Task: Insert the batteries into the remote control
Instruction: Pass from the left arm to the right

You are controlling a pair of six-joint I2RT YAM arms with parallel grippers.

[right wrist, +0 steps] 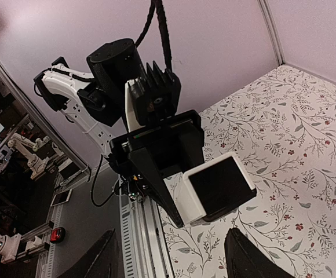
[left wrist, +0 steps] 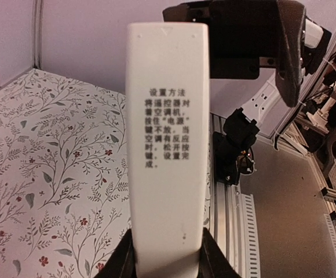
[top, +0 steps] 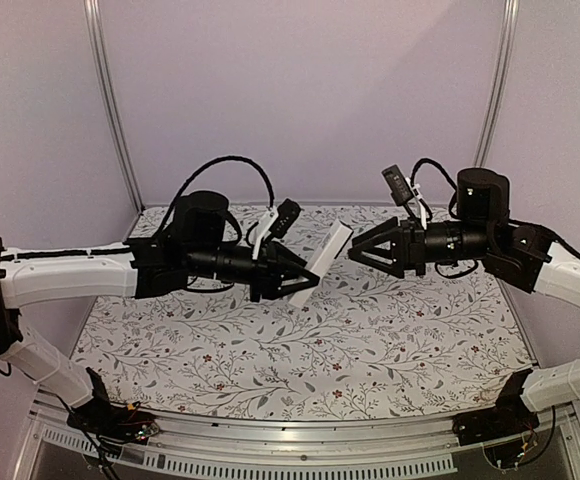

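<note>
Remote control (top: 332, 248): slim smooth white bar, clamped in left gripper (top: 305, 280) | right gripper (top: 354, 250): jaws apart

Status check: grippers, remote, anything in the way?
Left gripper shut on remote, held aloft. Right gripper open, facing remote's end. No batteries in view. Nothing between the two.

Item count: one remote control (top: 324, 260), centre of the frame. Two arms: left arm (top: 70, 278) at frame left, right arm (top: 570, 275) at frame right. Two pincers: left pincer (top: 308, 275), right pincer (top: 355, 250). One floral tabletop (top: 270, 360).
</note>
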